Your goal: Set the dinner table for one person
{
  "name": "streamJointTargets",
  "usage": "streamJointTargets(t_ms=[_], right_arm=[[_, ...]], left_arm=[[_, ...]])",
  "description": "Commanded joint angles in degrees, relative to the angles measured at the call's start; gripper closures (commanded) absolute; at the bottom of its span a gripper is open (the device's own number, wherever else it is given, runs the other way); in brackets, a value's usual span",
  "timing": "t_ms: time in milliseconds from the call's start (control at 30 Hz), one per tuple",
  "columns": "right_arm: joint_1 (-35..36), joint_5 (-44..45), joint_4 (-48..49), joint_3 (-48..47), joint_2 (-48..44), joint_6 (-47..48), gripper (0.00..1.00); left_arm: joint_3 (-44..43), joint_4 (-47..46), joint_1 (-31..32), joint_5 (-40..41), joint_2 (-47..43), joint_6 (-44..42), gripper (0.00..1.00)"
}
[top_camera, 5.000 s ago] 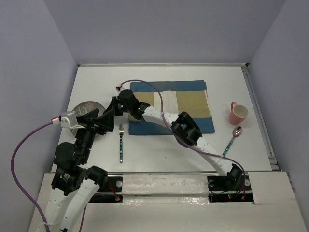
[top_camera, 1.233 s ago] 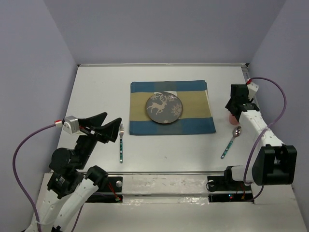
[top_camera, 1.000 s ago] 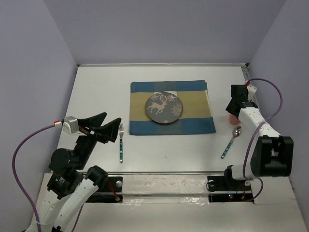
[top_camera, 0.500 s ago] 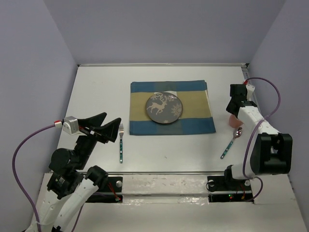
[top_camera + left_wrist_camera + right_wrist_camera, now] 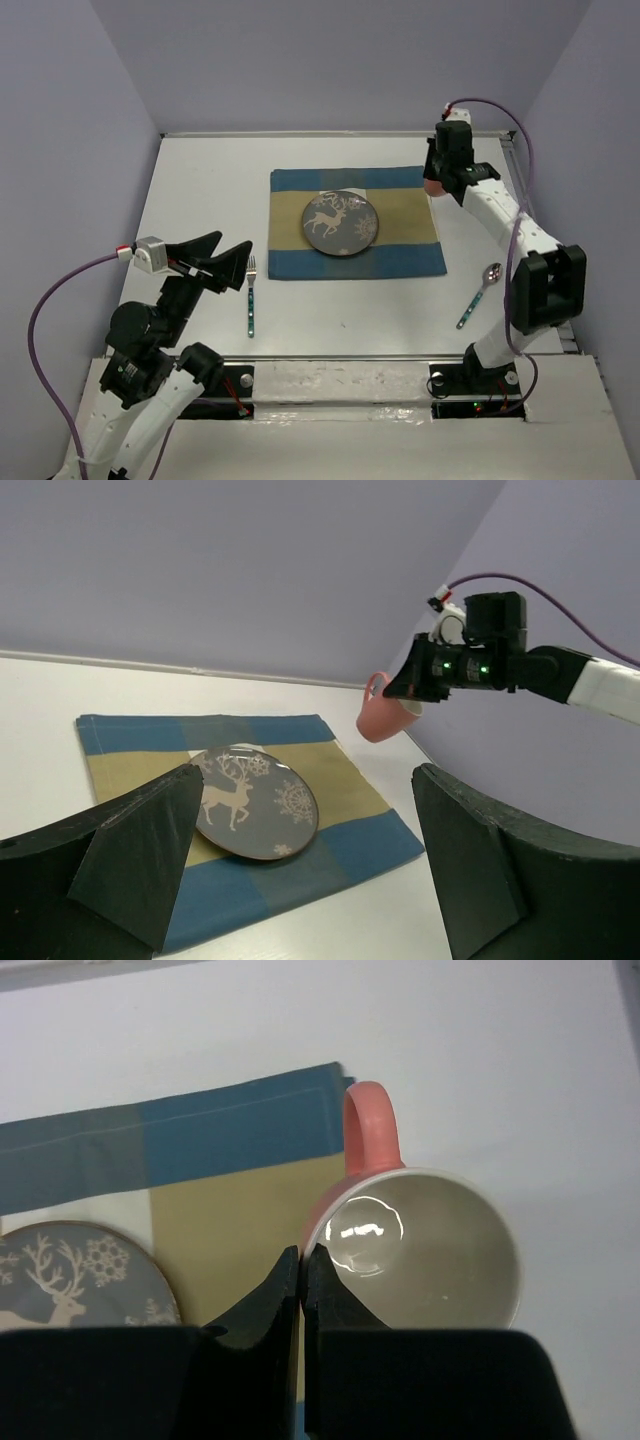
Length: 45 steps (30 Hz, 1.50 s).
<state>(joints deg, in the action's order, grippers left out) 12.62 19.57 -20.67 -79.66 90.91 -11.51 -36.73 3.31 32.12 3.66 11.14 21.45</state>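
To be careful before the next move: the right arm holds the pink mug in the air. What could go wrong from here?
1. The right fingers pinch only the thin rim of the mug, which hangs tilted; it might slip and drop.
2. It hangs by the far right corner of the placemat; set half on that edge, it could tip.

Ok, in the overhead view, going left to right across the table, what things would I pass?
fork → deer plate → pink mug, held clear of the table on its rim by the right pincer → spoon
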Motion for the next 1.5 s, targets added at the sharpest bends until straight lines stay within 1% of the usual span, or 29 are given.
streamJointTargets(t_ms=[0, 33, 67, 167, 300, 433, 933, 1233, 1367, 1400, 1467], right_arm=[[1.7, -5.0, 2.2, -10.7, 8.5, 5.8, 1.00], [1.7, -5.9, 1.8, -12.4, 11.8, 6.1, 1.00], [1.7, -5.9, 0.2, -16.4, 13.5, 6.4, 1.00], [2.2, -6.5, -1.7, -20.8, 18.7, 7.5, 1.00], [2.2, -6.3, -3.0, -25.8, 22.6, 9.0, 1.00], [2.2, -6.5, -3.6, -28.2, 25.4, 9.7, 1.00], [2.2, -7.4, -4.5, -33.8, 31.1, 10.4, 1.00], [2.2, -7.9, -4.9, -33.9, 32.7, 9.8, 0.99], [2.2, -7.4, -5.2, -34.2, 32.0, 9.7, 0.76], [2.2, -7.0, -5.3, -34.3, 31.9, 9.6, 0.65], [2.8, -6.9, -5.7, -34.4, 31.0, 9.3, 0.54]], left_arm=[[-0.4, -2.0, -0.9, -0.1, 1.0, -1.2, 0.04], [-0.4, -2.0, -0.9, -0.2, 1.1, -1.2, 0.04], [-0.4, -1.9, -0.9, -0.1, 1.2, -1.2, 0.03], [-0.4, -1.9, -1.3, -0.1, 1.3, -1.3, 0.04], [-0.5, -1.8, -1.4, 0.1, 1.4, -1.4, 0.04], [-0.4, -2.0, -1.8, 0.0, 1.7, -1.5, 0.04], [-0.4, -2.0, -2.9, -0.1, 2.1, -1.5, 0.04], [-0.4, -2.0, -3.0, -0.1, 2.1, -1.5, 0.04], [-0.4, -2.0, -3.1, -0.1, 2.3, -1.4, 0.03], [-0.4, -2.1, -3.2, 0.0, 2.3, -1.3, 0.03], [-0.3, -2.0, -3.3, 0.0, 2.5, -1.2, 0.03]])
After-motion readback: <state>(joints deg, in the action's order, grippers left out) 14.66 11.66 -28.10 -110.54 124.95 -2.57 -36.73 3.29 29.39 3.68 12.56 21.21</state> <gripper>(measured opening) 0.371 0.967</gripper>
